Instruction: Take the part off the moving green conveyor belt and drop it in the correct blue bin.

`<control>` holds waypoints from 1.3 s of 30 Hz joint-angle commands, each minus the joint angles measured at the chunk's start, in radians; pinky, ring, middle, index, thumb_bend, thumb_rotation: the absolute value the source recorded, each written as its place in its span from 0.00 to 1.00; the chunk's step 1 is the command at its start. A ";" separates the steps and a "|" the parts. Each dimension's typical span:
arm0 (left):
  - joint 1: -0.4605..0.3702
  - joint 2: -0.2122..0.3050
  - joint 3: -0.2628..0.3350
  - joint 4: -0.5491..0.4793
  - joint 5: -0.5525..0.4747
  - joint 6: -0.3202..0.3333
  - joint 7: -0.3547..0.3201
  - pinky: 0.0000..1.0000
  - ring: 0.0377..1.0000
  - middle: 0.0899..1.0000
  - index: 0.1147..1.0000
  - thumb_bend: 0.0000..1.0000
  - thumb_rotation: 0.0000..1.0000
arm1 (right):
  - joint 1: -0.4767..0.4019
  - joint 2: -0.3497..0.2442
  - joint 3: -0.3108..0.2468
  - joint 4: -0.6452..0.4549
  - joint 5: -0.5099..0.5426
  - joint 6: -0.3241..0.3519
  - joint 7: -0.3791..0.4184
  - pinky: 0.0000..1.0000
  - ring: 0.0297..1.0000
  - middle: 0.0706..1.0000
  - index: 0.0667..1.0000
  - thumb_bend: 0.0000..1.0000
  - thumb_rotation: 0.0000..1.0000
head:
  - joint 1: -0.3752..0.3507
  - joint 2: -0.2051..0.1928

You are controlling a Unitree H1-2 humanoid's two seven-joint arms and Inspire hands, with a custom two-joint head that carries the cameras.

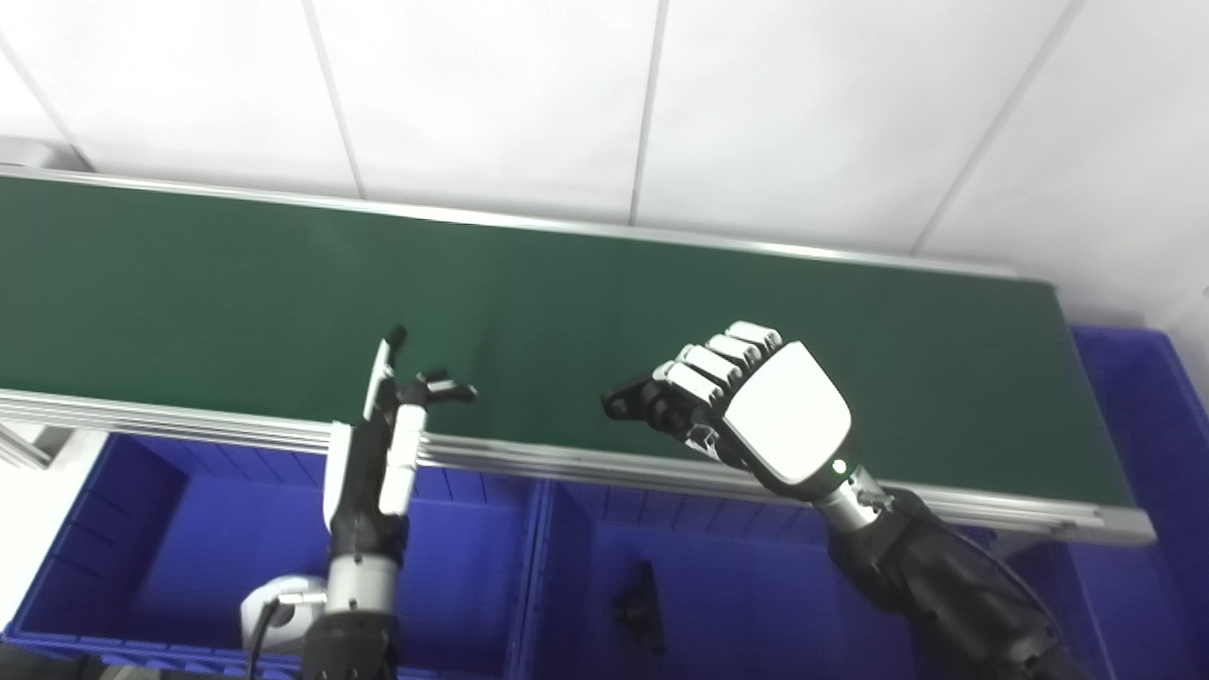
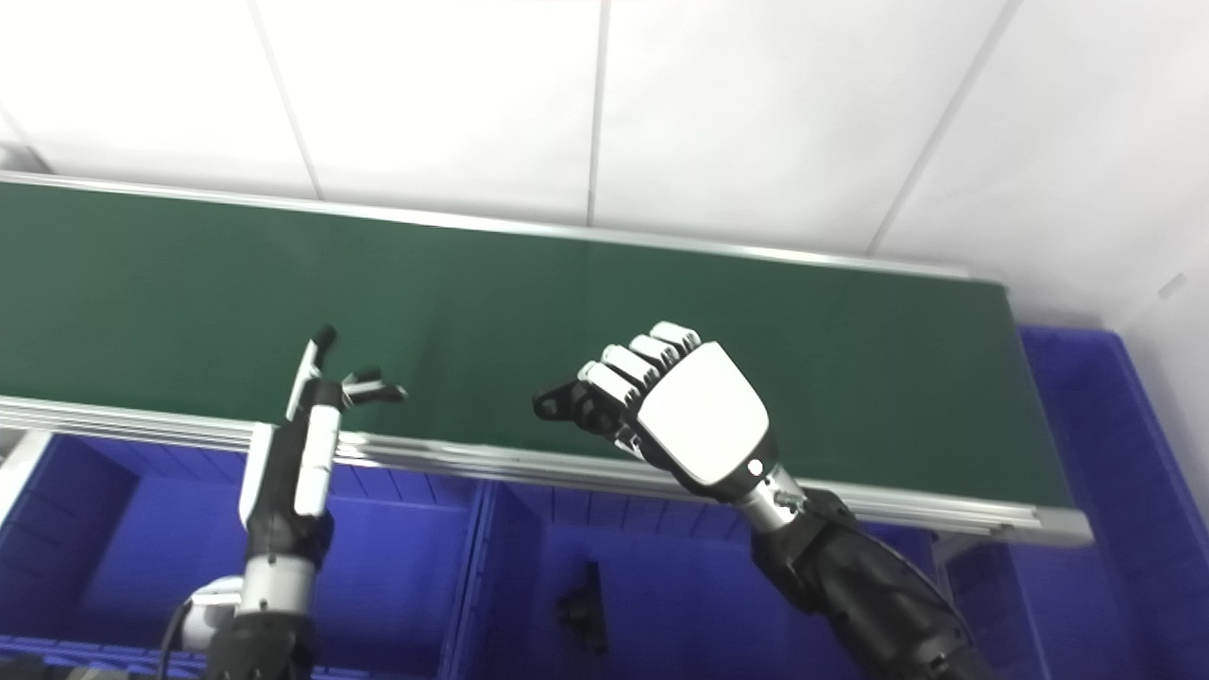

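No part shows on your belt (image 1: 604,312); left robot hand (image 1: 401,397) open, right robot hand (image 1: 746,406) curled closed, holding a black part, both near edge.

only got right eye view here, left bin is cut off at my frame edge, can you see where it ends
Observer: Yes. The left eye view shows the left bin right to its outer left wall, with a white surface beyond it.
Operator: any part on the extra bit of belt you get on that side
Observer: No. That extra strip of the conveyor belt is bare green.
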 commanded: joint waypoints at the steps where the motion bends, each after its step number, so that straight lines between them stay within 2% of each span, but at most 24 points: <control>1: -0.016 0.005 -0.002 -0.029 0.013 -0.004 -0.011 1.00 0.88 0.56 0.98 0.49 1.00 | -0.001 -0.011 -0.002 -0.024 -0.003 -0.028 -0.020 0.16 0.16 0.43 0.45 0.53 0.00 | 0.001 -0.002; 10: -0.020 0.009 0.002 -0.035 0.035 0.007 -0.004 1.00 0.84 0.56 0.99 0.49 1.00 | 0.063 -0.038 0.019 -0.051 -0.035 -0.052 -0.045 0.15 0.16 0.43 0.44 0.53 0.00 | -0.006 -0.003; 17: -0.018 0.007 0.006 -0.057 0.036 0.024 -0.006 1.00 0.84 0.56 0.99 0.52 1.00 | 0.108 -0.059 0.067 -0.044 -0.067 -0.089 -0.085 0.17 0.19 0.43 0.45 0.53 0.00 | 0.003 0.000; 24: -0.004 0.011 0.009 -0.077 0.030 0.028 -0.012 1.00 0.85 0.56 0.99 0.52 1.00 | 0.149 -0.079 0.119 -0.021 -0.082 -0.114 -0.063 0.19 0.19 0.43 0.45 0.53 0.00 | 0.014 -0.003; 26: 0.001 0.007 0.009 -0.086 0.029 0.026 -0.009 1.00 0.82 0.56 0.99 0.49 1.00 | 0.161 -0.083 0.128 -0.011 -0.068 -0.127 -0.035 0.21 0.20 0.43 0.44 0.53 0.00 | 0.013 0.001; 29: 0.007 -0.001 0.009 -0.104 0.023 0.040 -0.008 1.00 0.82 0.56 0.99 0.47 1.00 | 0.186 -0.096 0.115 -0.031 -0.003 -0.140 0.125 0.23 0.23 0.43 0.45 0.53 0.01 | 0.011 0.009; 30: 0.008 -0.003 0.009 -0.109 0.022 0.044 -0.008 1.00 0.82 0.56 0.99 0.47 1.00 | 0.195 -0.099 0.108 -0.040 0.016 -0.137 0.173 0.37 0.41 0.54 0.64 0.74 0.33 | 0.011 0.009; 31: 0.010 -0.005 0.007 -0.117 0.027 0.049 -0.007 1.00 0.82 0.56 0.99 0.47 1.00 | 0.203 -0.101 0.099 -0.048 0.028 -0.130 0.205 0.41 0.47 0.58 0.70 0.82 0.44 | 0.014 0.018; 32: 0.011 -0.007 0.005 -0.124 0.033 0.055 -0.006 1.00 0.82 0.56 0.99 0.47 1.00 | 0.210 -0.100 0.091 -0.048 0.033 -0.121 0.225 0.50 0.57 0.65 0.78 0.91 0.54 | 0.014 0.018; 33: 0.012 -0.008 0.004 -0.133 0.038 0.065 -0.006 1.00 0.82 0.56 0.99 0.47 1.00 | 0.218 -0.098 0.080 -0.048 0.036 -0.110 0.244 0.65 0.70 0.77 0.86 0.96 0.62 | 0.020 0.021; 35: 0.016 -0.011 0.000 -0.146 0.046 0.080 -0.006 1.00 0.84 0.56 0.99 0.48 1.00 | 0.232 -0.095 0.062 -0.051 0.038 -0.100 0.272 0.90 0.89 0.93 0.96 1.00 0.73 | 0.026 0.016; 39: 0.025 -0.008 -0.007 -0.166 0.062 0.094 -0.009 1.00 0.86 0.55 0.98 0.49 1.00 | 0.255 -0.092 0.032 -0.068 0.030 -0.096 0.301 0.99 0.99 0.99 1.00 1.00 0.78 | 0.032 0.017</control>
